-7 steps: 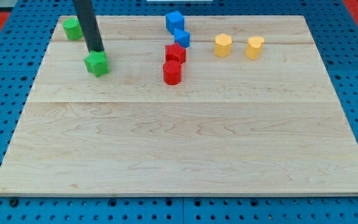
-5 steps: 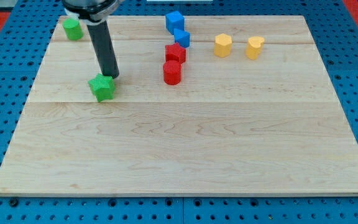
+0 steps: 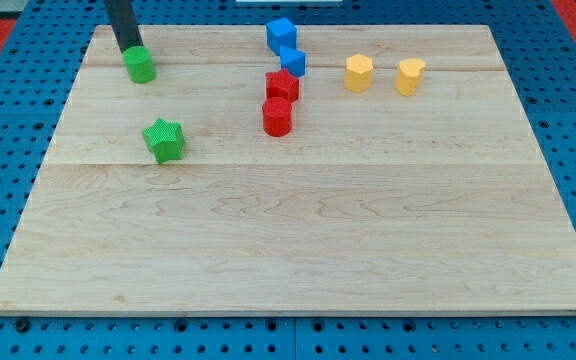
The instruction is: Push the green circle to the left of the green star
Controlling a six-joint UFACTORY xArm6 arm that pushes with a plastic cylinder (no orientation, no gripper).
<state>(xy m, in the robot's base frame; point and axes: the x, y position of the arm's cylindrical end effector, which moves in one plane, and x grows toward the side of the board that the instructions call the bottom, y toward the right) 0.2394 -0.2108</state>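
Observation:
The green circle [image 3: 140, 65] sits near the board's top left. My tip [image 3: 129, 49] is right behind it, touching its upper left side. The green star [image 3: 164, 140] lies lower and slightly to the right of the circle, apart from the tip.
Two blue blocks [image 3: 281, 35] [image 3: 292, 61] sit at the top centre, with two red blocks [image 3: 282, 85] [image 3: 277, 117] just below them. Two yellow blocks [image 3: 358, 73] [image 3: 409, 76] lie to their right. The wooden board [image 3: 298, 230] lies on a blue pegboard.
My tip left the green star and moved up-left behind the green circle. The circle has shifted right and slightly down. The star moved down earlier and now rests still.

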